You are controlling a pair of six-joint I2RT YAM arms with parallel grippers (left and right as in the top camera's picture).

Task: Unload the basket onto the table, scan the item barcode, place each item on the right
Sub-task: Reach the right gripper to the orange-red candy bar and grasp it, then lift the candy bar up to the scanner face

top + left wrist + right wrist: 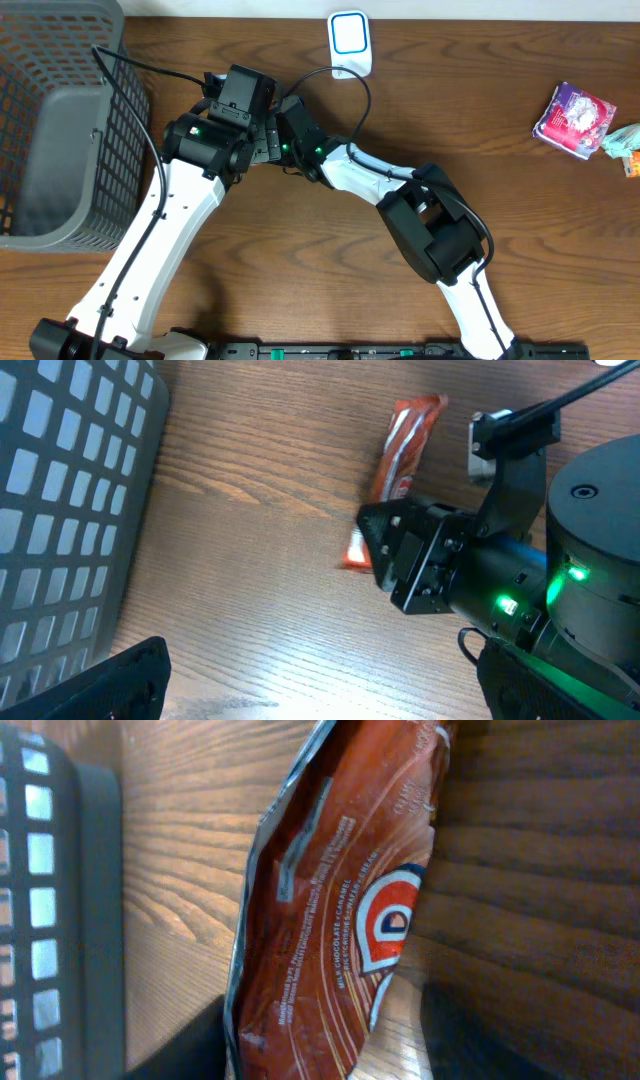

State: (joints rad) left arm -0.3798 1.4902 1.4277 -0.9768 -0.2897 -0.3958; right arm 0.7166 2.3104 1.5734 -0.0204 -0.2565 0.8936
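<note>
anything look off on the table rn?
Nothing spilled or broken. One oddity: the red snack wrapper near the basket is crumpled, its foil edge buckled in the right wrist view, which might make a barcode harder to read. The right pincer sits over part of it.

wrapper [405, 445] — partly hidden by the right gripper [372, 545], unseen overhead.

Left end effector [320, 695] is held wide open; right end effector [320, 1050] is angled just beside it, grip state unclear.
</note>
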